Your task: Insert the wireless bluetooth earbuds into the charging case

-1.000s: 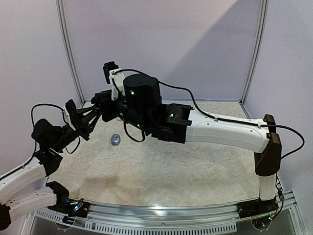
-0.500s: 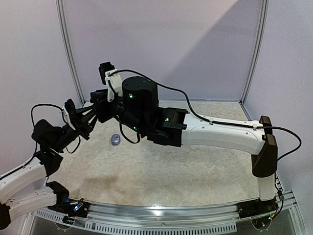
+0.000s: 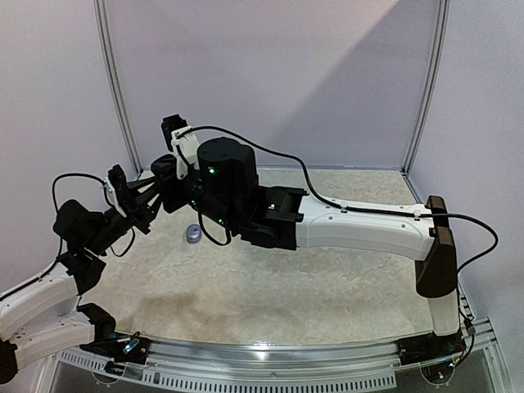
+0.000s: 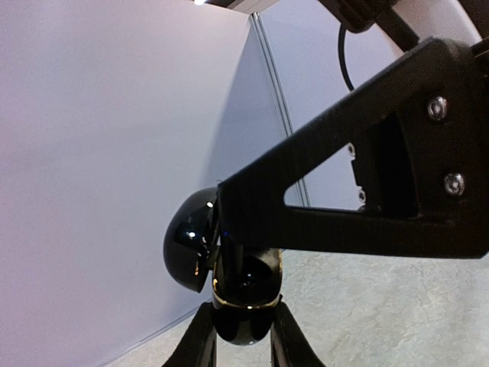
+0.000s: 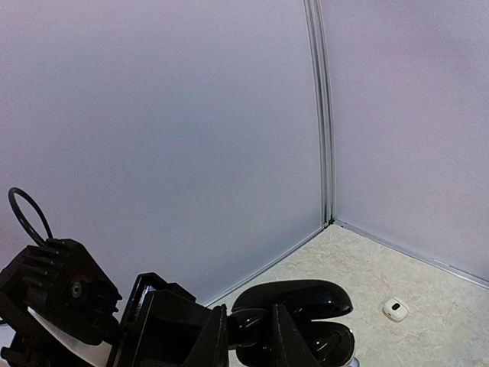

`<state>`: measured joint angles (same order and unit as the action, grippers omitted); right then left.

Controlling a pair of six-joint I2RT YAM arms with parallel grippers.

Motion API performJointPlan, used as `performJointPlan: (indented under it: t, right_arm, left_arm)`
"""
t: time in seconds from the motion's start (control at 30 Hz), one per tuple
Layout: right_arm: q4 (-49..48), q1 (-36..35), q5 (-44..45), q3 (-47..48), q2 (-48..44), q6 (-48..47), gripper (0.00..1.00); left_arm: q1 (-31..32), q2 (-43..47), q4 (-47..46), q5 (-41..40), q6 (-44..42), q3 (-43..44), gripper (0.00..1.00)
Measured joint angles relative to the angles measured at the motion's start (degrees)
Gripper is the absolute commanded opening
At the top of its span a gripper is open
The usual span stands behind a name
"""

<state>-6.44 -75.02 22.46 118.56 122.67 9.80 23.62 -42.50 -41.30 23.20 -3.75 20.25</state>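
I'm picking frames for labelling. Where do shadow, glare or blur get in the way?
Top view: a diagonal shadow crosses the back wall, otherwise sharp. Left wrist view: bright glare spots sit on the glossy black charging case. Right wrist view: even light, with only a soft sheen on the case.

No legible text, brand, number or sign in any view. Glossy black case [image 4: 244,321]: no readable marking. White item [image 5: 395,309], lower right of right wrist view: dark spot, too small to read.
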Motion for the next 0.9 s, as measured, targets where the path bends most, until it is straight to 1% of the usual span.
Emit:
performJointPlan:
  t: [0.47, 0.9]
  right_arm:
    - [0.0, 0.1, 2.1, 0.0, 0.0, -0.3, 0.0]
    - [-0.1, 0.6, 1.1, 0.0, 0.3, 0.0, 0.0]
  left_arm:
    - [0.0, 0.0, 0.0, -0.5, 0.8, 0.0, 0.0]
    - [0.0, -0.3, 0.0, -0.6, 1.7, 0.0, 0.0]
